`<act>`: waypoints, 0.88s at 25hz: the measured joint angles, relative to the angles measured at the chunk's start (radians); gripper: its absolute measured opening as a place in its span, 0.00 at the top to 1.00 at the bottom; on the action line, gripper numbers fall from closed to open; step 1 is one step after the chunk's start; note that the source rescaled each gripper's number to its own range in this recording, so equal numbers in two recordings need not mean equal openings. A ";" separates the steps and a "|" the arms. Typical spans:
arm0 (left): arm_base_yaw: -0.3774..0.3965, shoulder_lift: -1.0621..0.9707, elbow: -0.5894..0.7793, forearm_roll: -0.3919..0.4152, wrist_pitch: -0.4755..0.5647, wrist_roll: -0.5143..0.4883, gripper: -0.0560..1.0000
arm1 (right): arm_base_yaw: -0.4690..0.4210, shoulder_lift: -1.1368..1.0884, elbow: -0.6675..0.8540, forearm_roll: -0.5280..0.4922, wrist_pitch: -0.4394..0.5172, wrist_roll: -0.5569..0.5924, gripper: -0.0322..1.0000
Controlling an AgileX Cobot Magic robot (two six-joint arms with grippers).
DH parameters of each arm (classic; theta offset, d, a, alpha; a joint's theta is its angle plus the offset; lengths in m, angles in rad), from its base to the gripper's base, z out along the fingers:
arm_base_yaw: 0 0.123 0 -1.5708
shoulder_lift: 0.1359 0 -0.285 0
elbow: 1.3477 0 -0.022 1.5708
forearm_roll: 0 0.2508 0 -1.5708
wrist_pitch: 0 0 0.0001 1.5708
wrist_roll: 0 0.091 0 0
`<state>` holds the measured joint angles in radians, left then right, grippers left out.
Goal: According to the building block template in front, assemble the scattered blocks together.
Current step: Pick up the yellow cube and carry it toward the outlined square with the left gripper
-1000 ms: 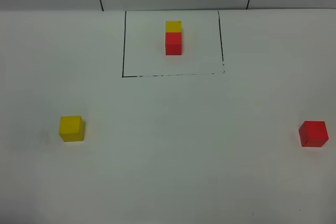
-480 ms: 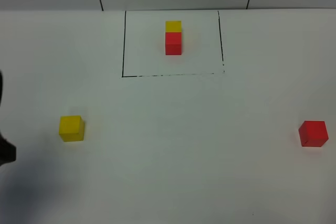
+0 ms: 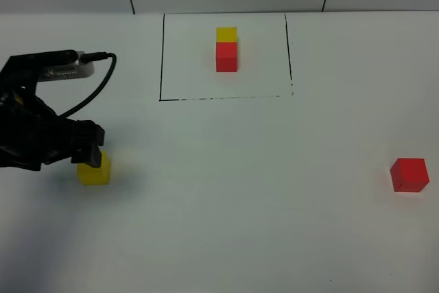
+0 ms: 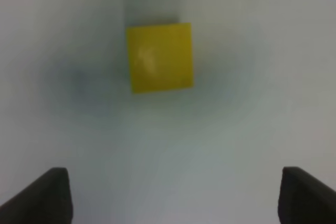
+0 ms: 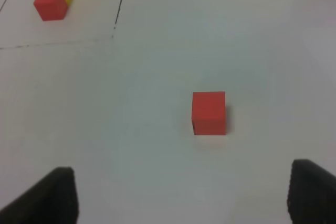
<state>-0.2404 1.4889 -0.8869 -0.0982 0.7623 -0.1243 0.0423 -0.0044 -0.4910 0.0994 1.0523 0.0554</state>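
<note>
At the left tool [image 4: 168, 198]: jaws wide apart, gripping nothing, poised near the yellow cube [image 4: 160, 57] at 8 o'clock on the bench [image 3: 240, 224], with the cube ahead of the jaws, not between them. At the right tool [image 5: 184, 195]: likewise apart and empty, facing the red cube [image 5: 209, 113] at 4 o'clock, well short of it. At 12 o'clock, inside a drawn frame, the template [image 3: 226, 49]: yellow on the far side, red touching it on the near side. Barely begun, by the look of it: neither loose cube lifted, the two well apart, joining yet to do. No brand, label or legible writing anywhere.
</note>
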 joint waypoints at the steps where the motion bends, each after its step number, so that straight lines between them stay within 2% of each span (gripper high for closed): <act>1: -0.003 0.025 0.000 -0.001 -0.012 -0.003 0.31 | 0.000 0.000 0.000 0.000 0.000 0.000 0.23; 7: -0.006 0.085 -0.001 0.009 -0.028 -0.029 0.31 | 0.000 0.000 0.000 0.001 0.000 0.000 0.23; 15: -0.006 0.088 -0.001 0.165 -0.080 -0.167 0.31 | 0.000 0.000 0.000 0.008 0.000 0.000 0.23; 22: -0.006 0.156 -0.001 0.149 -0.148 -0.184 0.31 | 0.000 0.000 0.000 0.009 0.000 0.000 0.23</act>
<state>-0.2463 1.6450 -0.8877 0.0511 0.6140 -0.3082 0.0423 -0.0044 -0.4910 0.1083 1.0523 0.0554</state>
